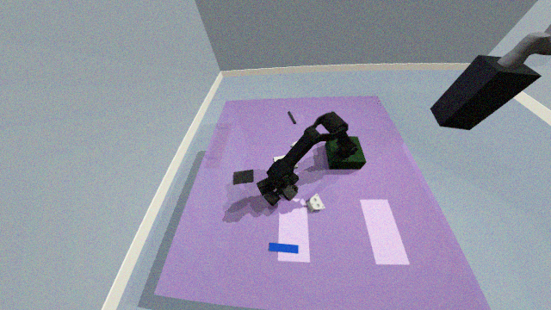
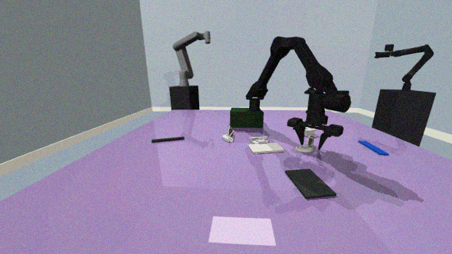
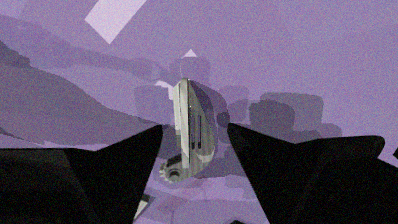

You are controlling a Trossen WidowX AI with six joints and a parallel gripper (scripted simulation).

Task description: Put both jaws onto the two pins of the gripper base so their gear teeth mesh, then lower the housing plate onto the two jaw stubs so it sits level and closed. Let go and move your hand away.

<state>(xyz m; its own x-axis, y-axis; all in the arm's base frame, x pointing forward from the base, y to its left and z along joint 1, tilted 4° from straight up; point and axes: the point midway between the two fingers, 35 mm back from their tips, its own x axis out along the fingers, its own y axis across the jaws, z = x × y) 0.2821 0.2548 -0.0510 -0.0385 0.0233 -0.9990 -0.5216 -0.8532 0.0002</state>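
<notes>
The end effector (image 1: 281,199) (image 2: 311,146) (image 3: 195,128) is partly open, gripping nothing; its fingers stand apart on either side of a pale toothed jaw (image 2: 310,141) (image 3: 194,130) upright between them on the desk (image 1: 344,241) (image 2: 116,208) (image 3: 310,60).

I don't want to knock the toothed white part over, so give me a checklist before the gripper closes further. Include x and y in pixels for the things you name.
1. Toothed white part (image 2: 304,149) (image 3: 186,125) between the fingertips: ok.
2. Gripper (image 1: 281,197) (image 2: 311,147) (image 3: 195,128) open, with a gap on each side of the part: ok.
3. Part gripped: not ok, neither finger touches it.
4. Fingertips clear of the table (image 2: 106,212): cannot tell.
5. White plate (image 2: 265,148) out from between the fingers: ok, it lies flat to one side.
6. Assembly ready for the plate: not ok, another small white part (image 2: 228,137) stands apart.
</notes>
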